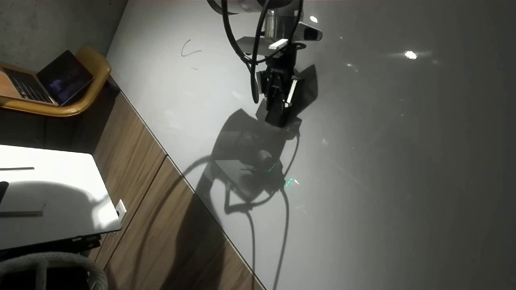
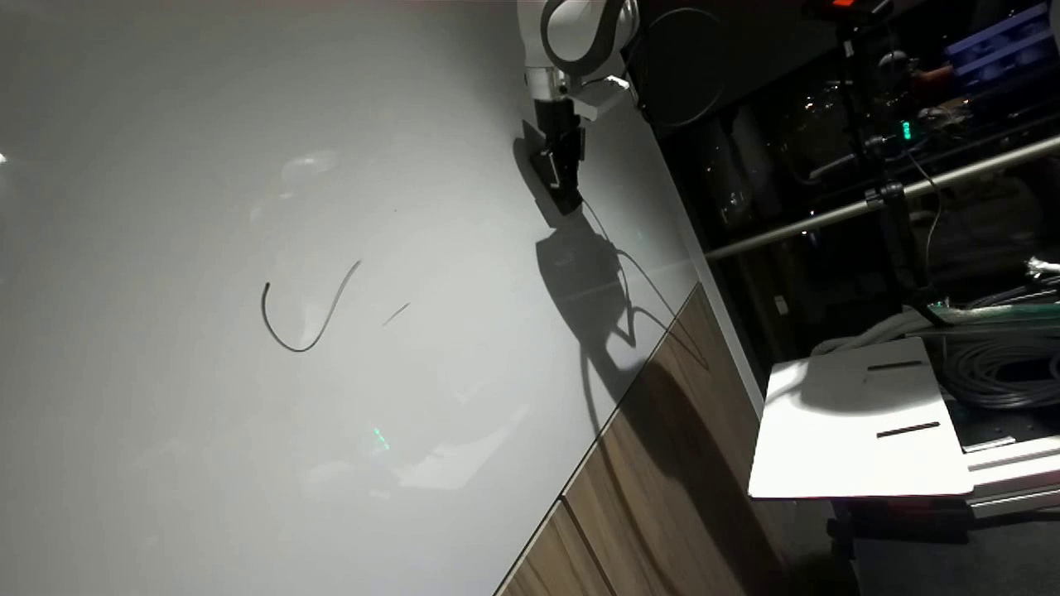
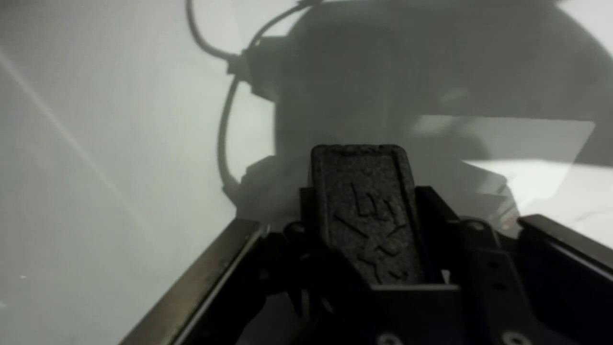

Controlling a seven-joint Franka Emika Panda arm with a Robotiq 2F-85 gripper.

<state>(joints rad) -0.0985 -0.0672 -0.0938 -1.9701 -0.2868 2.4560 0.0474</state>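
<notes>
My gripper [image 3: 366, 206] is shut on a dark grey felt block, like a board eraser [image 3: 368, 211]. Its face carries black scribbled lines. The block sits between both fingers and sticks out past their tips. In both exterior views the gripper [image 1: 278, 86] [image 2: 561, 157] points down along a glossy white board [image 1: 363, 161] [image 2: 166, 414], with the block [image 1: 275, 117] [image 2: 567, 200] at its end. I cannot tell whether the block touches the board. A curved black stroke [image 1: 183, 55] [image 2: 296, 351] and a short faint stroke [image 2: 396, 313] are on the board, away from the gripper.
Wood panels [image 1: 133, 201] [image 2: 654, 488] border the board's edge. A white tabletop [image 1: 48, 225] [image 2: 861, 455] with dark strips stands beyond. A tan chair [image 1: 90, 60] holds an open laptop [image 1: 64, 78]. Black cables [image 1: 229, 32] hang along the arm. The arm's shadow falls on the board.
</notes>
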